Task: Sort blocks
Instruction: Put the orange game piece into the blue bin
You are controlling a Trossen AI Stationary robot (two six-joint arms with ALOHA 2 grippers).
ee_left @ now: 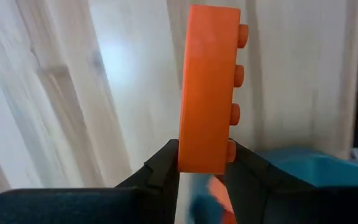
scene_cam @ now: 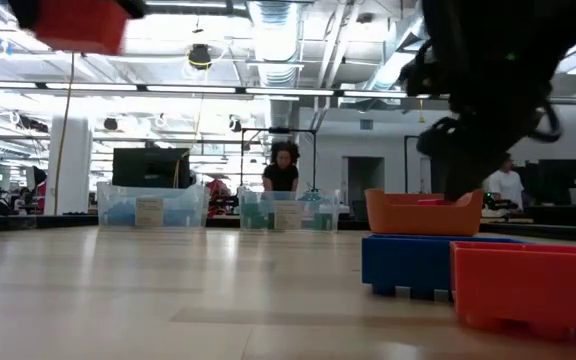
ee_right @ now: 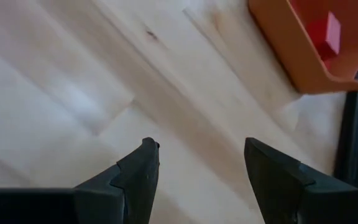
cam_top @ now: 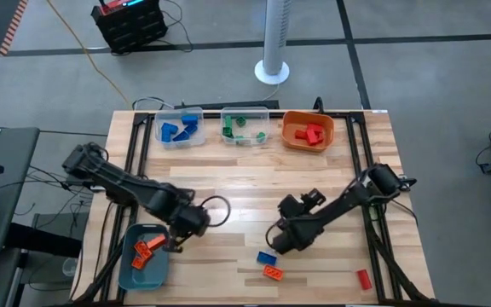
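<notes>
We note the left claw (ee_left: 202, 163) clamped on an orange block (ee_left: 207, 87), beside the teal bin (cam_top: 139, 260). Right claw (ee_right: 201, 163) gapes empty above bare desk (cam_top: 237, 183); blue block (cam_top: 267, 257) nearer the front edge.

Three bins sit along the table's (cam_top: 228, 192) far edge: two clear bins (cam_top: 180, 128) (cam_top: 245, 125) and an orange bin (cam_top: 307, 132). A teal bin (cam_top: 143, 266) sits near-left.

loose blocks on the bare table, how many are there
3, all near the front edge: a blue block, an orange block just in front of it, and a red block off toward the right. The arms may hide others.
</notes>
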